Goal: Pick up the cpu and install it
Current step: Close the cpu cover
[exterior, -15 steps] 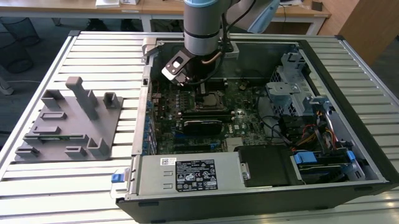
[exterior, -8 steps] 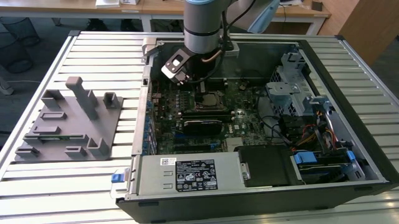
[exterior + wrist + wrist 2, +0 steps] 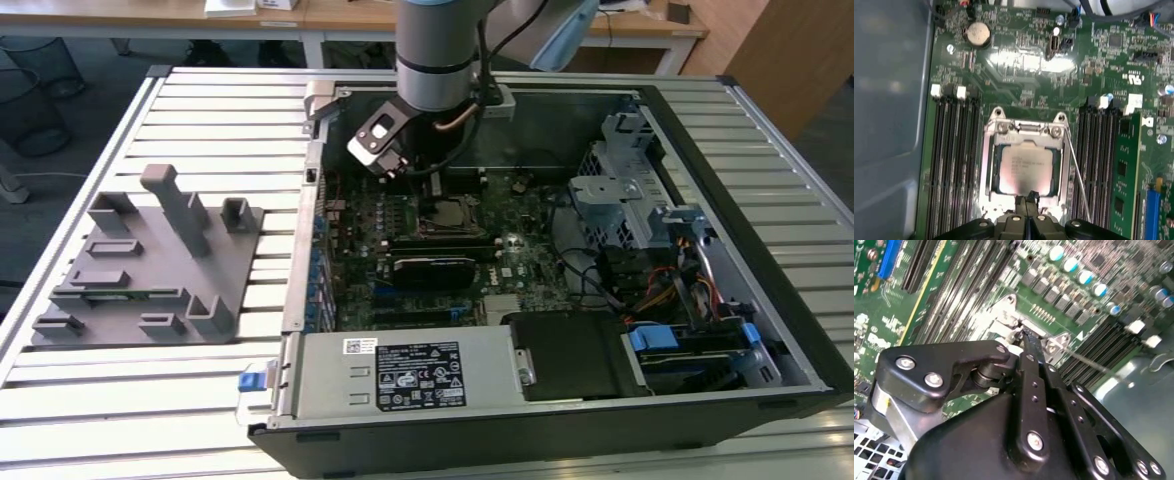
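The cpu (image 3: 1026, 170), a silvery-grey square chip, lies flat inside the open metal-framed socket (image 3: 990, 165) on the green motherboard (image 3: 527, 265). My gripper (image 3: 1026, 201) hangs just over the chip's edge with its two fingers pressed together and nothing visible between them. In the second wrist view the gripper (image 3: 1023, 337) points its closed tips down at the socket's metal frame (image 3: 1004, 315). In the exterior view the arm reaches into the open computer case, and the gripper (image 3: 434, 188) is directly above the socket (image 3: 447, 215).
The socket's thin wire lever (image 3: 1077, 172) stands raised beside the frame. Memory slots (image 3: 954, 165) flank the socket on both sides. A grey fixture tray (image 3: 147, 260) lies on the slatted table at the exterior view's left. Case walls (image 3: 747, 250), drive cages and the power supply (image 3: 400, 375) surround the board.
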